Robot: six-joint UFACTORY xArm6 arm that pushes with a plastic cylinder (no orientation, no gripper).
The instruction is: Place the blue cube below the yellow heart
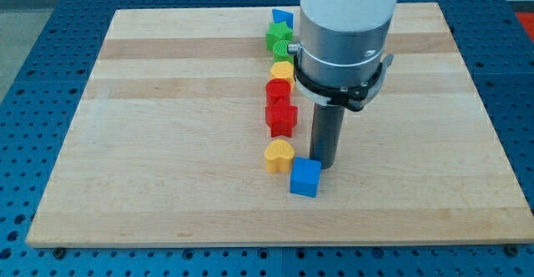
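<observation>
Blue cube [305, 177]: resting flat on the bench [167, 143], toward the 6 o'clock edge, at roughly 4 o'clock of the yellow heart [279, 154] and just beside it, perhaps touching at one corner (too close to call). Not yet squarely at the heart's 6 o'clock, so by this reading close to done, with a short shove toward 9 o'clock remaining.

At about 1 o'clock of the cube, pressed against or just behind its far face: my tip [324, 165], partly masked by the cube's top edge. As end effector, only a plain dark rod [324, 135]: nothing to open or clench, nothing grasped, contact by pushing alone.

Farther toward 12 o'clock, strung in a line: two red blocks [280, 106], a second yellow block [282, 70] beside the arm (a hexagon), two green blocks [279, 37], a small blue block [282, 16].

Handling, judged from looks: small, rigid, light, probably hard plastic; smooth faces on smooth wood, so likely to slide readily and to spin if struck off centre. No lifting possible; best met at the middle of a flat side face, here the face turned toward 3 o'clock, then nudged gently toward 9 o'clock. Risk: clipping a corner and turning the cube into the heart, dragging the heart out of place.
</observation>
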